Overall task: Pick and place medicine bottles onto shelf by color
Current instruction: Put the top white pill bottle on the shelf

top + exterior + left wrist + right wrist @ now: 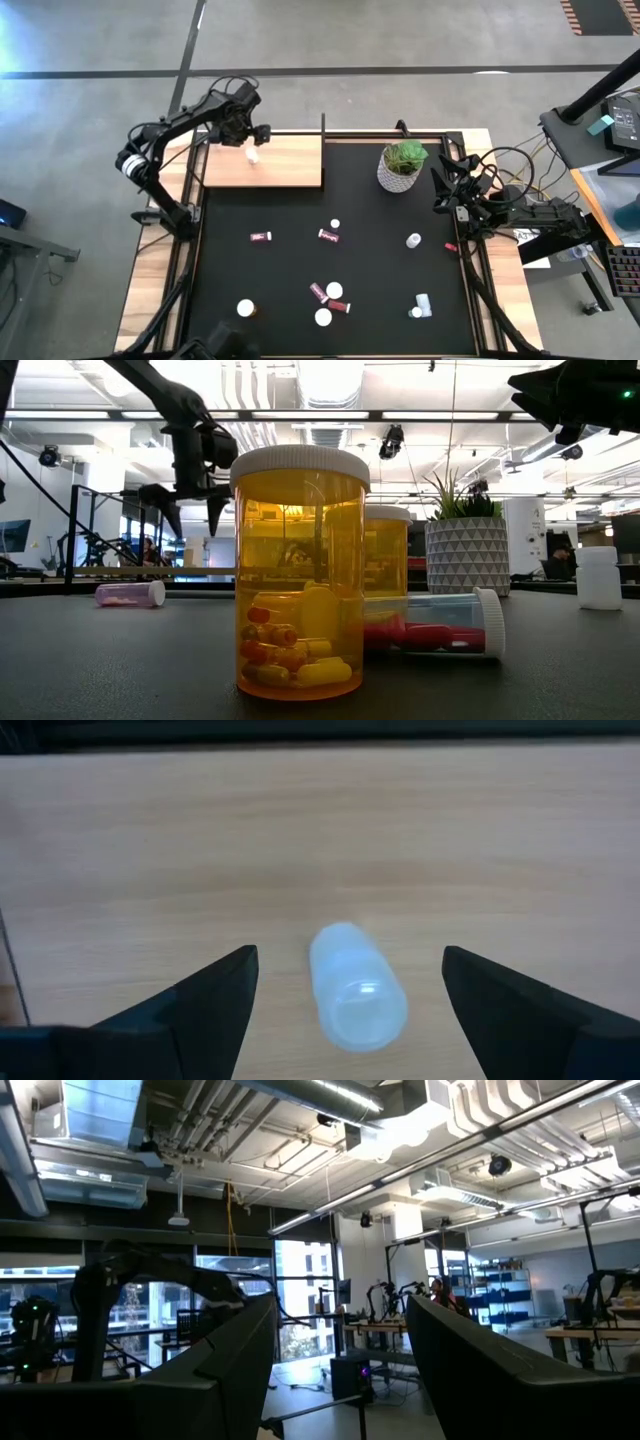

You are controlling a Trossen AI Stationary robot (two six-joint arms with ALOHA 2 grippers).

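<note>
Left gripper [252, 133]: over the shelf's far part, fingers [215, 995] spread wide, gripping nothing.
White bottle [356, 986]: on the shelf [290, 165], between the parted fingers; it looks tipped on its side, though the view is too close to be sure.
Right gripper [443, 178]: raised at the right table edge near the plant pot [400, 168], fingers apart, empty.
Other bottles: scattered on the black mat [370, 250], an amber bottle [300, 575] standing nearest the low camera.

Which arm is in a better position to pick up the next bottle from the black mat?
Probably right: the right gripper waits open beside the plant pot, while the left gripper is open over the shelf.
</note>
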